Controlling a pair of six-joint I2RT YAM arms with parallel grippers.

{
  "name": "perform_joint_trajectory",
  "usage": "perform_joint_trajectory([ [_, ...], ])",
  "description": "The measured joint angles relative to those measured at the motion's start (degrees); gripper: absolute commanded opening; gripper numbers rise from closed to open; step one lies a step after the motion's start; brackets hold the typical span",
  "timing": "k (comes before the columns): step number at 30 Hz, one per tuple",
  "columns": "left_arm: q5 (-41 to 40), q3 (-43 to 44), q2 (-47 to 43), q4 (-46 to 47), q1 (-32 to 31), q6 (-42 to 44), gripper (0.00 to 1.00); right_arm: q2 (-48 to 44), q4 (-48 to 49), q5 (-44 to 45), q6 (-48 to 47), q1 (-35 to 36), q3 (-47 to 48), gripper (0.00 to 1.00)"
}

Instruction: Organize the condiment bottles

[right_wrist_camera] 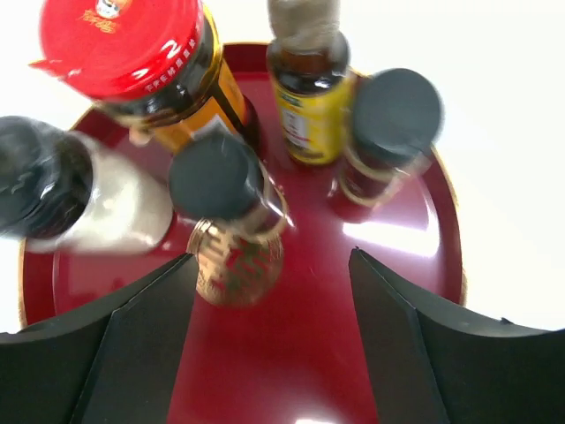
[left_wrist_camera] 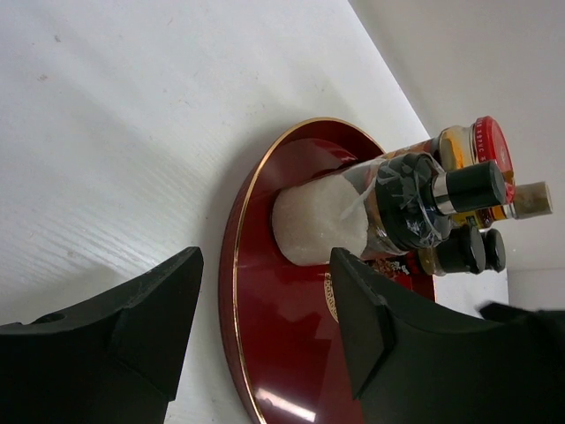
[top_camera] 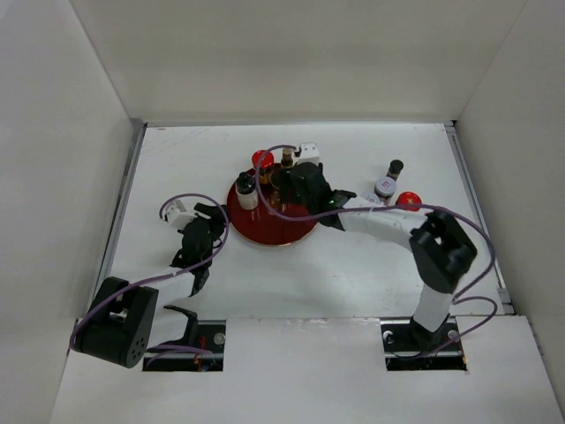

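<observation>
My right gripper (right_wrist_camera: 272, 261) moves open-jawed and empty near the black-capped bottle (right_wrist_camera: 221, 181) on the red tray (right_wrist_camera: 402, 265). I judge it to be glass: rigid, slick, breakable. Grasp the body below the cap, gently.

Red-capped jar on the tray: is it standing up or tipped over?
Standing up. The jar has its cap on top and its bottom on the tray.

Tbl (top_camera: 353, 274): red tray (top_camera: 282, 233), blk-cap bottle (top_camera: 387, 183), red-cap jar (top_camera: 408, 200) rt.
</observation>
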Motion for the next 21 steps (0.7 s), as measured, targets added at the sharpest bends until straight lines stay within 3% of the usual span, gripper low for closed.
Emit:
perform_joint_trajectory([
  [3,0.1,0.0,0.0,0.2,0.0,0.0,0.58,-9.1,0.5,0.1,0.2,0.0,-6.5,0.67],
  [6,0.1,0.0,0.0,0.3,0.0,0.0,0.58,-20.0,1.2,1.3,0.3,-0.3,-14.2,0.38],
  [7,0.1,0.0,0.0,0.3,-0.1,0.0,0.58,-23.8,1.4,2.2,0.5,-0.8,-16.8,0.33],
  [10,0.1,0.0,0.0,0.3,-0.2,0.0,0.58,-33.9,1.3,6.6,0.7,-5.1,-23.5,0.30],
  [12,0.1,0.0,0.0,0.3,-0.2,0.0,0.58,-38.9,1.0,10.8,0.8,-9.1,-26.4,0.41],
  [16,0.1,0.0,0.0,0.3,-0.3,0.0,0.58,-45.1,-0.8,20.1,1.3,-14.6,-31.0,0.82],
  [21,0.1,0.4,0.5,0.3,-0.5,0.0,0.58,-45.0,-3.5,26.7,1.0,-19.4,-33.2,0.98],
])
